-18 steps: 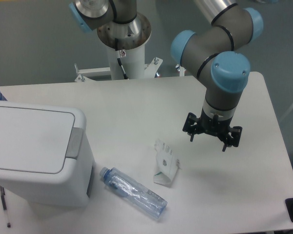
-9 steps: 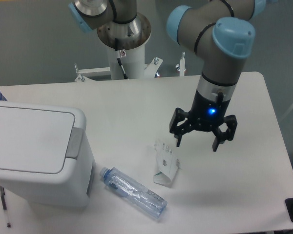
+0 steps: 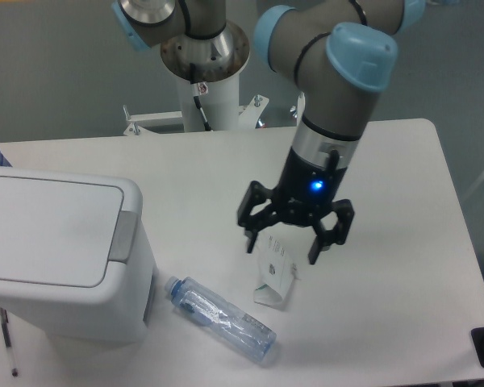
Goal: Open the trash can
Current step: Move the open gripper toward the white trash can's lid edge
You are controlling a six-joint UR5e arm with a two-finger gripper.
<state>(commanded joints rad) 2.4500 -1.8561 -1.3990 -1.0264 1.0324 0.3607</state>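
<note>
Where it hung farther right before, gripper (image 3: 281, 244) now above carton (image 3: 274, 274), fingers spread, empty.

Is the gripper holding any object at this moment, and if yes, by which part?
Nothing is held. The gripper is open, its fingers spread above the small carton.

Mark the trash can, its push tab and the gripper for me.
trash can (image 3: 48, 230), fixed camera, middle of the flat lid
push tab (image 3: 124, 235), fixed camera, centre of the grey tab
gripper (image 3: 282, 248), fixed camera, midway between the fingertips
</note>
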